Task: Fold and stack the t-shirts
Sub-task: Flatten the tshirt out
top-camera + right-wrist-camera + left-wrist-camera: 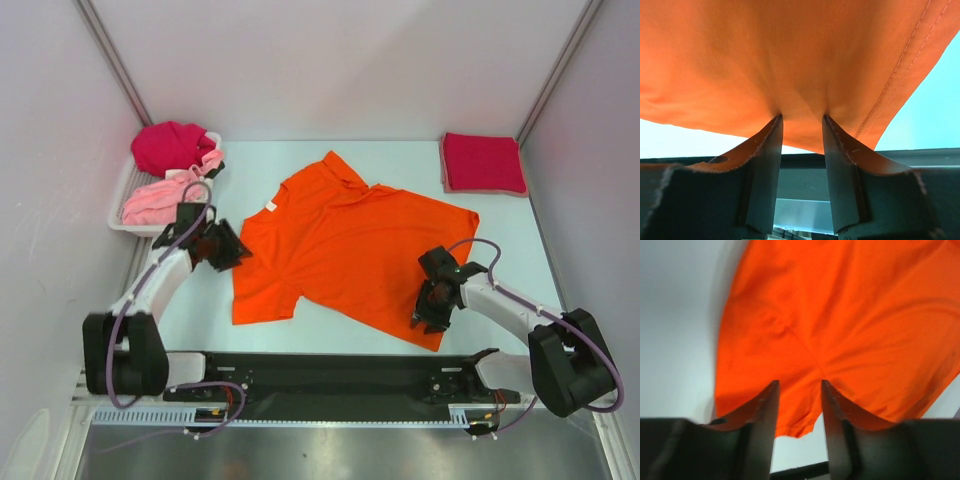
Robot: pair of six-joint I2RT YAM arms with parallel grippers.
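Note:
An orange t-shirt (350,240) lies spread out in the middle of the table. My left gripper (228,248) is at its left sleeve edge. In the left wrist view the gripper (798,385) is part open over the orange cloth (840,315), whose creases run to the fingertips. My right gripper (430,305) is at the shirt's near right hem. In the right wrist view the gripper (801,119) is part open at the cloth (790,50), which lies on the table. A folded dark red t-shirt (483,162) lies at the back right.
A white tray (118,205) at the back left holds a crumpled pink shirt (155,200) and a magenta one (170,145). A black rail (330,370) runs along the near edge by the arm bases. White walls close in the sides and back.

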